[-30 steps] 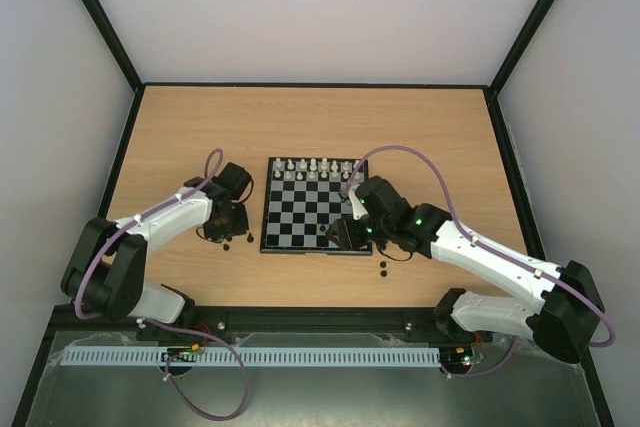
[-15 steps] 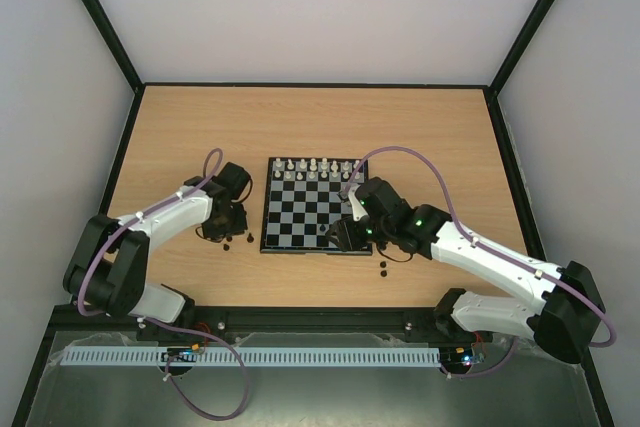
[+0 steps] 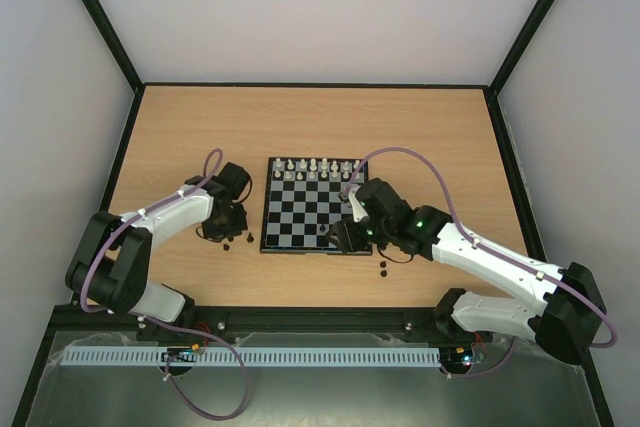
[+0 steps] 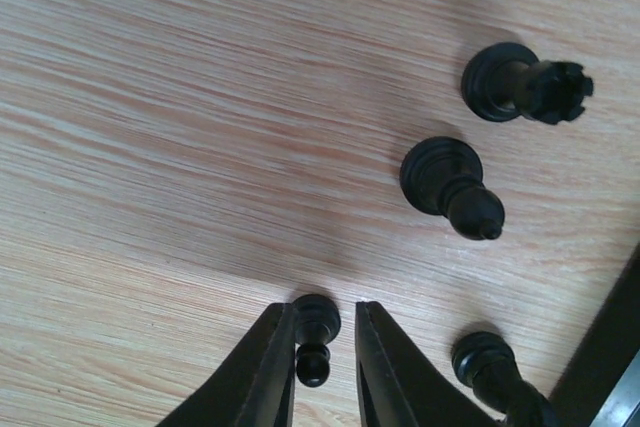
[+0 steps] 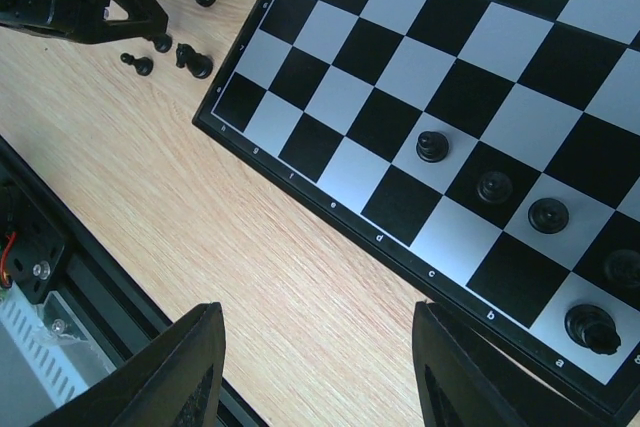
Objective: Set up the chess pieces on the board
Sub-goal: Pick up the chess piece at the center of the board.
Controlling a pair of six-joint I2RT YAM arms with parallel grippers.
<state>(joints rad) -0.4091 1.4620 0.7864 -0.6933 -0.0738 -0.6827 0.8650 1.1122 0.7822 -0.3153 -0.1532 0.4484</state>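
1. The left fingers [image 4: 265, 377] stand narrowly apart on either side of a small black pawn [image 4: 317, 319] that lies on the desk [image 4: 150, 97]. One finger looks to touch it and a sliver of gap shows at the other. I cannot tell whether the pinch is made. Straddling it this closely suits lifting a piece far smaller than the fingers themselves.
2. Beyond the fingertips, off to their right, lie two more loose black chess pieces. One is a rook [image 4: 522, 87] with a notched crown and the other a rounded-top piece [image 4: 450, 182]. A third [image 4: 490, 367] sits just beside the right-hand finger. All are off the board, probably waiting their turn.
3. The right fingers [image 5: 185, 377] are spread wide and released, with nothing between them. They hang over bare desk just short of the board [image 5: 275, 162]. Ahead of them several black pawns [image 5: 432, 147] stand one to a square in a slanting line. A larger black piece [image 5: 590, 327] stands on a corner square. This pose reads as a pause beside finished placements.
4. The board has a black border with small letters along its edge, and its black and pale grey squares are glossy. In the top view white pieces [image 3: 315, 165] fill its far rows. The black side looks only partly set.
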